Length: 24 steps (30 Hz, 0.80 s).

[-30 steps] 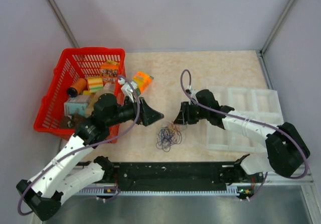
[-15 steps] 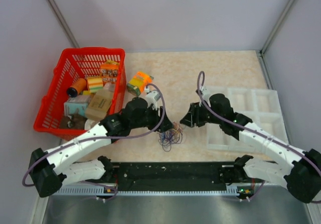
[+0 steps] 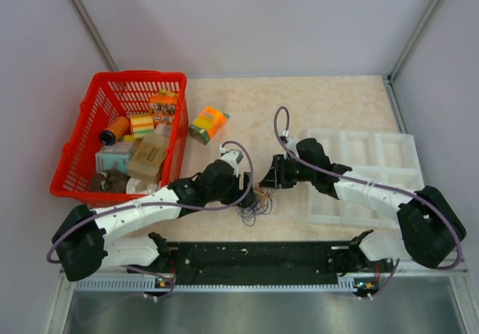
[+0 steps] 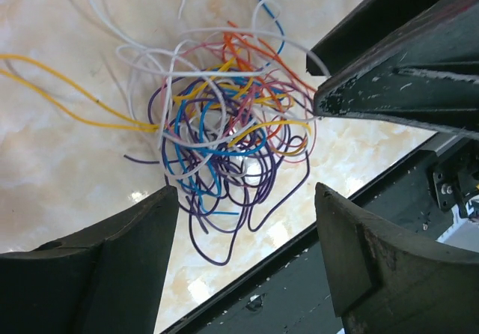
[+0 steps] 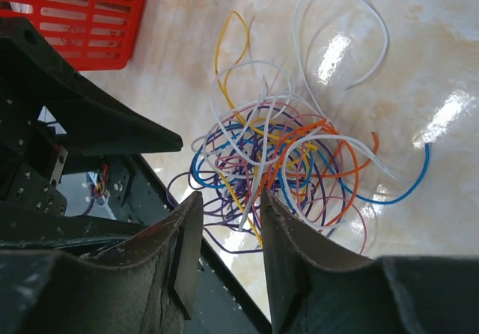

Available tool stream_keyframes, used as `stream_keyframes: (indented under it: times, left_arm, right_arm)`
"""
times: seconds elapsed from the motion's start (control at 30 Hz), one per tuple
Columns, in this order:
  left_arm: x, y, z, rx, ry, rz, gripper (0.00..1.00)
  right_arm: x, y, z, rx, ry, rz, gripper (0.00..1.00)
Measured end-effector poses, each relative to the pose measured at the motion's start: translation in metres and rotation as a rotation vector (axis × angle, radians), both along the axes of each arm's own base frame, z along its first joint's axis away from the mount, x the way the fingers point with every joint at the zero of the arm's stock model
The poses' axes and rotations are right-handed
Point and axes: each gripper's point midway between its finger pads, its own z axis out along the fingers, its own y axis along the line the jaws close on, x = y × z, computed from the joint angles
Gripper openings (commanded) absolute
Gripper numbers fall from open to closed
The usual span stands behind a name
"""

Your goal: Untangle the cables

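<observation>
– Table (image 3: 337,102) in pale marble, red basket (image 3: 75,148) packed with goods on its left side, white tray (image 3: 389,154) on the right.
– And both arms lean in toward the middle, near the front edge.
– Left gripper (image 4: 243,229) hangs with its jaws spread wide, right over the cables (image 4: 224,124).
– Right gripper (image 5: 230,207) faces it from the other side, jaws only a narrow slot apart, tips just above the same heap.
– The cables lie on the table between the two grippers in one knotted bundle: purple, blue, orange, yellow and white loops, with a white loop and a yellow strand straying outward.
</observation>
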Motion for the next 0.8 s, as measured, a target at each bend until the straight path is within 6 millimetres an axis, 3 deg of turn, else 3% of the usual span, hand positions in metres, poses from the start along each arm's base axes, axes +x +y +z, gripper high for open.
stream_keyframes:
  times: [0.07,0.17,0.27,0.4,0.57,0.67,0.8]
  left_arm:
    - [-0.001,0.004,-0.006,0.005,0.004,0.014,0.72]
    - [-0.002,0.007,-0.013,0.009,0.008,0.025,0.74]
    - [-0.001,0.006,-0.015,0.000,0.003,0.032,0.84]
    - [0.006,0.005,-0.023,0.017,0.002,0.062,0.83]
    - [0.016,0.016,-0.046,0.104,0.002,0.128,0.78]
    - [0.022,0.019,-0.056,0.144,0.000,0.157,0.58]
    - [0.030,0.020,-0.066,0.175,0.004,0.208,0.43]
  right_arm:
    - [0.000,0.003,-0.001,0.012,0.009,0.005,0.21]
    - [0.002,0.007,-0.005,0.024,0.026,0.008,0.00]
    - [0.001,0.009,-0.010,0.022,0.051,0.008,0.00]
    - [-0.002,0.010,-0.002,0.060,0.081,-0.002,0.00]
    - [-0.023,0.006,0.050,0.235,0.075,-0.002,0.00]
    - [-0.040,0.004,0.090,0.372,0.059,0.023,0.00]
    - [-0.051,-0.001,0.134,0.477,0.042,0.038,0.00]
